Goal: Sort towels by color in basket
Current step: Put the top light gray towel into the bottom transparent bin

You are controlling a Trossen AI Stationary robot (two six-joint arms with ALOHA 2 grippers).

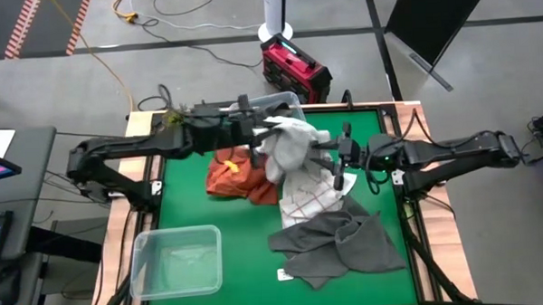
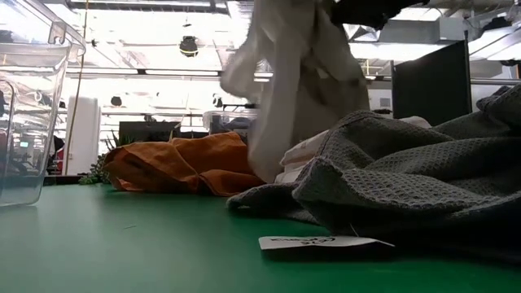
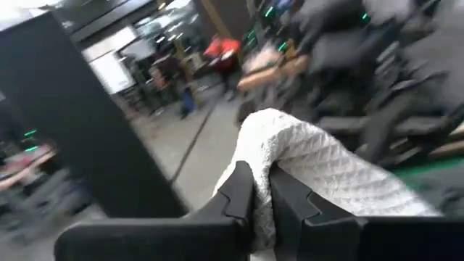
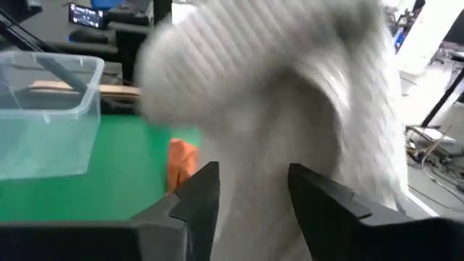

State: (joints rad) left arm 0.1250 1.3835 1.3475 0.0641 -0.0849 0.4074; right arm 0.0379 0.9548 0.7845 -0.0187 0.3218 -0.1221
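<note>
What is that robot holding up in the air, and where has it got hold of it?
The left gripper pinches a white towel by a bunched fold near its top, so the cloth hangs down. The right gripper is open beside the same towel, not gripping it.

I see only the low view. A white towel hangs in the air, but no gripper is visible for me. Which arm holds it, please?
Observer: The left gripper holds it. In the left wrist view its fingers are pinched shut on the white towel.
Operator: And the right arm?
Observer: The right gripper is open. In the right wrist view the towel hangs just in front of its spread fingers.
Operator: Where are the bins?
Observer: In the high view, one clear bin stands at the table's front left. A second clear bin is at the back edge, behind the left arm.
</note>
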